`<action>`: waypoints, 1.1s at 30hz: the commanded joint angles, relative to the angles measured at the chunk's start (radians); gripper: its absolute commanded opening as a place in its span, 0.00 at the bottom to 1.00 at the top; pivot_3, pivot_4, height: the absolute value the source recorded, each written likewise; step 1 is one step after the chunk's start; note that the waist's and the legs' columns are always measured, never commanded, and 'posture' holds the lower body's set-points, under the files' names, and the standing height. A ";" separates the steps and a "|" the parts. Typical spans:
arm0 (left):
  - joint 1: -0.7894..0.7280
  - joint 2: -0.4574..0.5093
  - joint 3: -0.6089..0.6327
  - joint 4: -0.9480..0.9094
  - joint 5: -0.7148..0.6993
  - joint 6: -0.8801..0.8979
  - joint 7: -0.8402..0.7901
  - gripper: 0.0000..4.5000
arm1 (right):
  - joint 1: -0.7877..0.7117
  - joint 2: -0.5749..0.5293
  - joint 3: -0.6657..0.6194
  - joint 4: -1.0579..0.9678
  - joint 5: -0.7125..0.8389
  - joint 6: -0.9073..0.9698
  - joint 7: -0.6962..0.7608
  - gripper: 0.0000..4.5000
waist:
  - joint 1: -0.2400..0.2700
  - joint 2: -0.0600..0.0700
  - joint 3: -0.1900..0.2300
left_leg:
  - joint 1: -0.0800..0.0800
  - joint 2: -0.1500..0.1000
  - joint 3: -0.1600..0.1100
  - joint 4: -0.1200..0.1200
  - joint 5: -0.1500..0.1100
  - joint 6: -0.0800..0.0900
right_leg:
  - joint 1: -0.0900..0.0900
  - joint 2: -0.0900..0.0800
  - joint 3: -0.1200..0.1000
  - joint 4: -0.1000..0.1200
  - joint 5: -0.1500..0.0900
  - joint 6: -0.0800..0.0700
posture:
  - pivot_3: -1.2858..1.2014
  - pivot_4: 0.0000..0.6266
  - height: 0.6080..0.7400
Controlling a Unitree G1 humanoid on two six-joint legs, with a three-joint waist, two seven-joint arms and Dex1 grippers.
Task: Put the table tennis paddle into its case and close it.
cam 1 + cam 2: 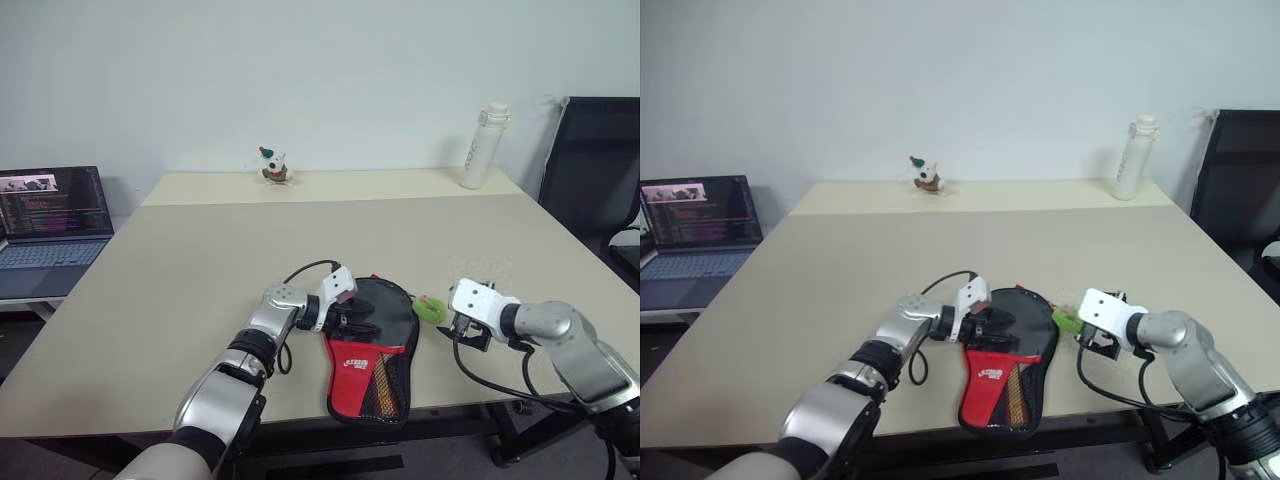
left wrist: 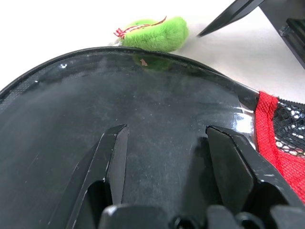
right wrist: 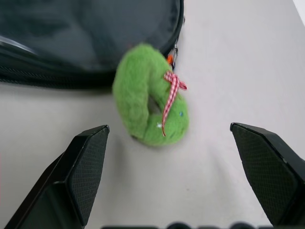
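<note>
The case (image 1: 368,372) lies near the table's front edge, round black part away from me, red lower part with a white logo and a black mesh pocket towards me. Its round part shows a glossy black face (image 2: 143,95); I cannot tell whether that is the table tennis paddle or the case's own surface, and no handle shows. My left gripper (image 1: 355,318) is open, its fingertips (image 2: 116,136) low over that glossy face with nothing between them. My right gripper (image 1: 450,325) stands wide open on the case's right side. A green plush toy (image 3: 150,102) lies ahead between its fingers, untouched.
The beige table (image 1: 200,260) carries a small figurine (image 1: 273,167) and a white bottle (image 1: 483,147) at its far edge. An open laptop (image 1: 50,215) sits off to the left and a black chair (image 1: 600,170) to the right. The case's lower end reaches the front edge.
</note>
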 commanded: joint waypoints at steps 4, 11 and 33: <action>-0.003 -0.021 0.011 0.022 0.013 -0.007 0.008 0.63 | -0.060 0.054 0.009 0.087 -0.068 -0.090 -0.040 0.99 | 0.000 0.000 0.000 | 0.000 0.000 0.000 0.000 0.000 0.000 | 0.000 0.000 0.000 0.001 0.000 0.000 | 0.52 0.24 1.00; -0.005 -0.036 0.013 0.040 0.027 -0.012 0.016 0.63 | -0.076 0.135 0.015 0.131 -0.099 -0.080 -0.069 0.72 | 0.003 0.000 0.000 | 0.002 0.000 0.000 0.000 0.000 0.000 | 0.001 0.000 0.000 0.002 0.000 0.000 | 0.52 0.24 1.00; 0.017 -0.097 -0.033 0.152 0.140 -0.062 0.091 0.63 | 0.136 -0.023 -0.102 -0.175 -0.059 0.015 0.076 0.00 | 0.015 0.001 -0.004 | 0.009 0.000 -0.002 0.001 0.000 0.000 | 0.011 -0.001 -0.002 -0.001 0.000 0.000 | 0.52 0.24 1.00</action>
